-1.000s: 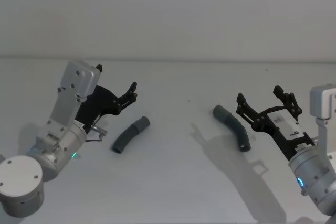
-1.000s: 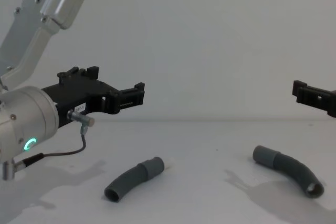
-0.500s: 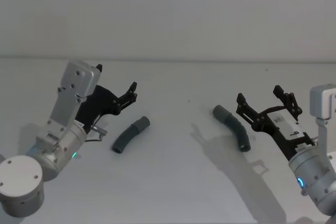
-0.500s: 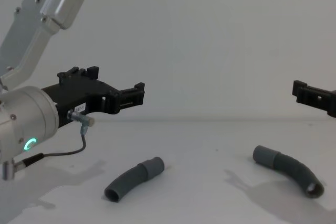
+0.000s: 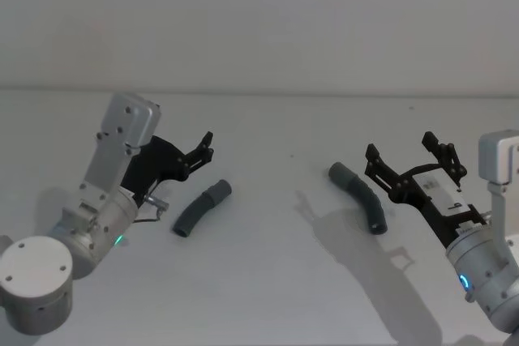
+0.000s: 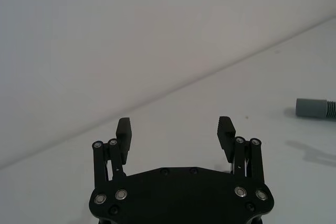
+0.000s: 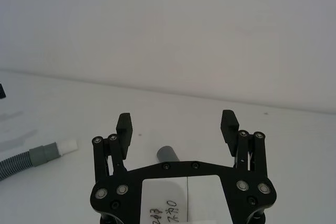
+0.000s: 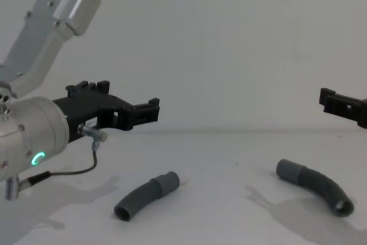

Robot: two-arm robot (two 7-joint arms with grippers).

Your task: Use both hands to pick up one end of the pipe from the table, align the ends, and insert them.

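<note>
Notably, the left pipe (image 5: 200,208) reads as a plain dark curve from the head, while the right wrist view adds a pale tip (image 7: 67,145) beyond its grey cuff (image 7: 42,153). Both ribbed pipes lie on the table (image 5: 276,281), well apart. The left gripper (image 5: 204,145) hangs raised near its pipe, jaws wide and empty. The right pipe (image 5: 359,194) lies near the right gripper (image 5: 401,145), likewise spread wide, holding nothing.

You have one white label (image 7: 205,198) on the right gripper (image 7: 177,121), over the table (image 5: 268,281); its handwritten marks are not legible.
</note>
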